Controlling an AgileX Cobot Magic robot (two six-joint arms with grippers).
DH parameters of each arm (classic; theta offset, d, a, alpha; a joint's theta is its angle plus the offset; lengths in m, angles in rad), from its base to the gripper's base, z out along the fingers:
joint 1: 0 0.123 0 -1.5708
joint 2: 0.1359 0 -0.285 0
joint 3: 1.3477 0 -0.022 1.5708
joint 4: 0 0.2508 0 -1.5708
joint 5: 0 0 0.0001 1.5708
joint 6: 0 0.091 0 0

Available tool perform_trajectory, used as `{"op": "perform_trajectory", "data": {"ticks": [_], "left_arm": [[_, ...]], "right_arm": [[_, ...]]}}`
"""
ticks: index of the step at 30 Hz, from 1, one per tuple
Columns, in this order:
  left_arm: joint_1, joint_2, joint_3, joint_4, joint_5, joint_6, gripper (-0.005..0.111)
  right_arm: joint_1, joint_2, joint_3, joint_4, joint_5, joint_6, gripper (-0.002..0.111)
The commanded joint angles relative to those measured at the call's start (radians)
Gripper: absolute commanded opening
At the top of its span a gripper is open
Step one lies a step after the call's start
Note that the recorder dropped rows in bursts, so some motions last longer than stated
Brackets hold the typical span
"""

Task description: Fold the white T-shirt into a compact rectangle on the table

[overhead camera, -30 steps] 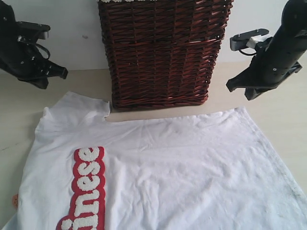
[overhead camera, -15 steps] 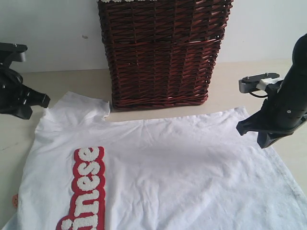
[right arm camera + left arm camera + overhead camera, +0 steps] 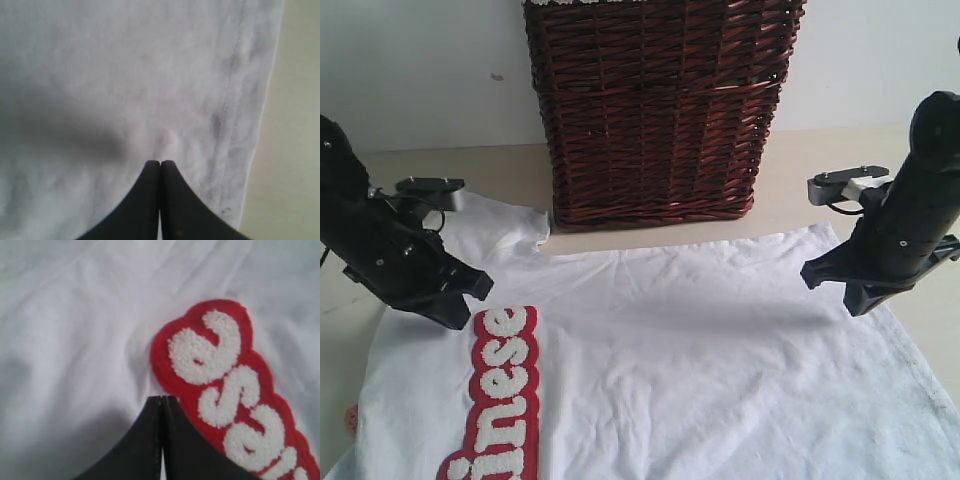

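Robot test bench, lab-like, staged for laundry chore. Signs:
- black jointed robot arm (image 3: 390, 260) at left edge of exterior view
- second black robot arm (image 3: 910, 220) at right edge
- broad pale beige smooth table (image 3: 800, 180) across lower frame
- plain white wall (image 3: 430, 70) across top
- dark brown woven wicker basket (image 3: 660, 110) at top centre, against wall
- white cotton T-shirt with red-banded fuzzy lettering (image 3: 700, 350) spread flat on table

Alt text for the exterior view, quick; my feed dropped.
A white T-shirt lies spread flat on the beige table, a wicker basket behind it. The shut left claw hangs beside its red lettering, the shut right claw over its edge at right.
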Motion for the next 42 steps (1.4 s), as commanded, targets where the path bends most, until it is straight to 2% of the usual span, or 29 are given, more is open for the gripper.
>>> {"op": "perform_trajectory", "data": {"ticks": [1, 7, 18, 24, 31, 42], "left_arm": [[-0.003, 0.082, -0.048, 0.014, -0.020, -0.012, 0.000], [-0.003, 0.148, -0.121, 0.111, -0.043, -0.091, 0.000], [-0.003, 0.196, -0.233, 0.126, 0.005, -0.108, 0.000], [-0.003, 0.202, -0.254, 0.142, 0.001, -0.109, 0.000], [-0.003, 0.279, -0.350, 0.160, 0.072, -0.126, 0.000], [-0.001, 0.332, -0.485, 0.270, 0.121, -0.220, 0.000]], "right_arm": [[-0.004, 0.016, -0.008, 0.009, -0.034, 0.001, 0.000], [-0.004, 0.018, -0.008, 0.009, -0.076, -0.001, 0.000], [-0.004, 0.086, -0.021, 0.009, -0.079, -0.006, 0.000], [-0.004, 0.122, -0.063, 0.009, -0.056, -0.006, 0.000], [-0.004, 0.123, -0.079, 0.004, -0.034, -0.008, 0.000], [-0.004, 0.113, -0.111, -0.058, 0.016, -0.008, 0.000]]}}
